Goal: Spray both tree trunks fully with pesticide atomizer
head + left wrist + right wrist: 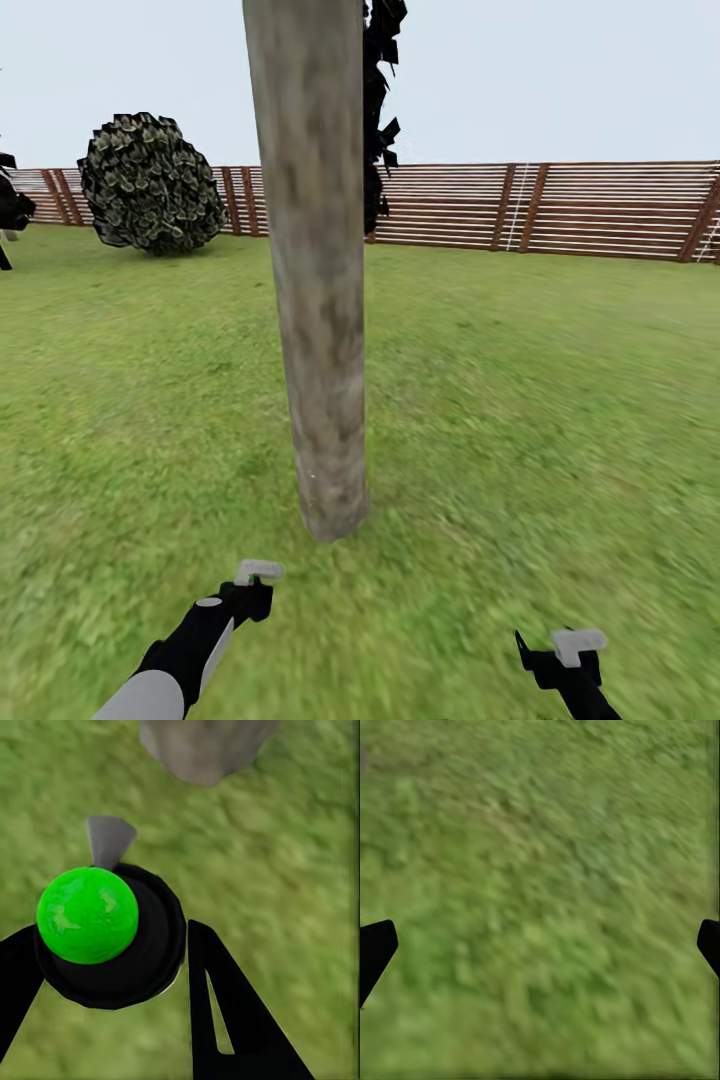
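The lawn (560, 400) spreads to the slat fence (600, 210). A thick mottled tree trunk (315, 300) rises just ahead. The left gripper (112, 945) clamps the pesticide atomizer (88, 915), aimed trunkward, presumably for spraying. The right gripper (540, 945) hangs spread, empty.

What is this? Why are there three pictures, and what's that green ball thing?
It's a robot in a pretend computer garden. The big picture comes from its head: you see a thick tree trunk, a round bush and a wooden fence around the grass. The other two come from cameras on its wrists. The left gripper is squeezing a spray bottle, the pesticide atomizer, seen from above; the green ball is part of it. The right gripper is open over the grass, holding nothing.
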